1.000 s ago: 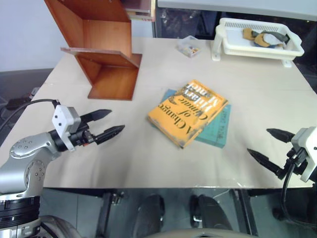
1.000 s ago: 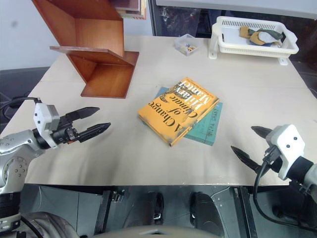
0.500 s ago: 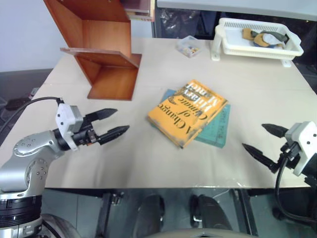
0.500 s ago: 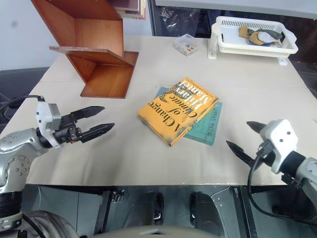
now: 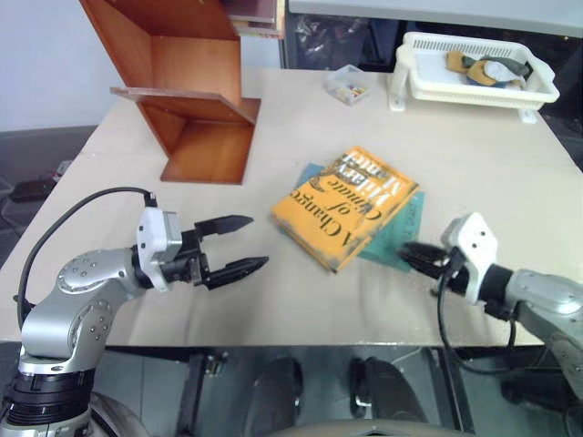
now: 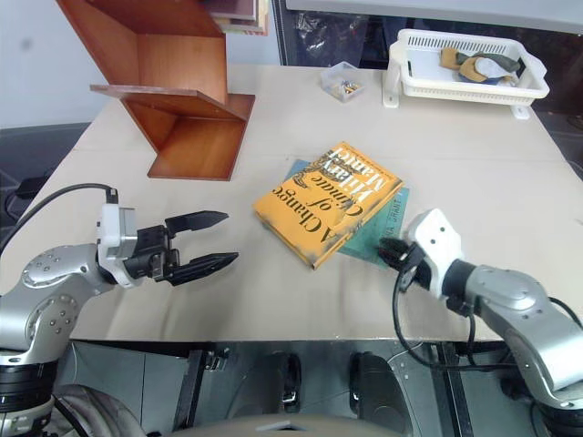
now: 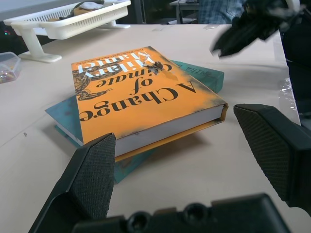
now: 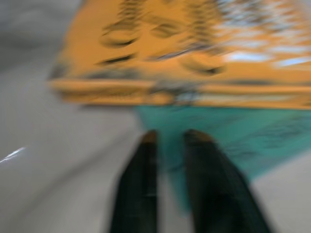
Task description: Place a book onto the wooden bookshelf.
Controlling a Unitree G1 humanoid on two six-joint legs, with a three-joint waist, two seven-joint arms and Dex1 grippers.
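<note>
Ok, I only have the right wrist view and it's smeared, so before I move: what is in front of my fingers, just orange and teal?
Observer: The orange book lies on a thinner teal book; your right gripper is shut, its tips at the teal book's near corner.
Operator: Where's the other arm?
Observer: The left gripper is open, over the table on the opposite side of the books, short of them.
Operator: And the shelf?
Observer: The wooden bookshelf stands at the table's far left corner, beyond the left gripper.
Operator: Anything else nearby?
Observer: A white basket sits at the far right, well away.
</note>
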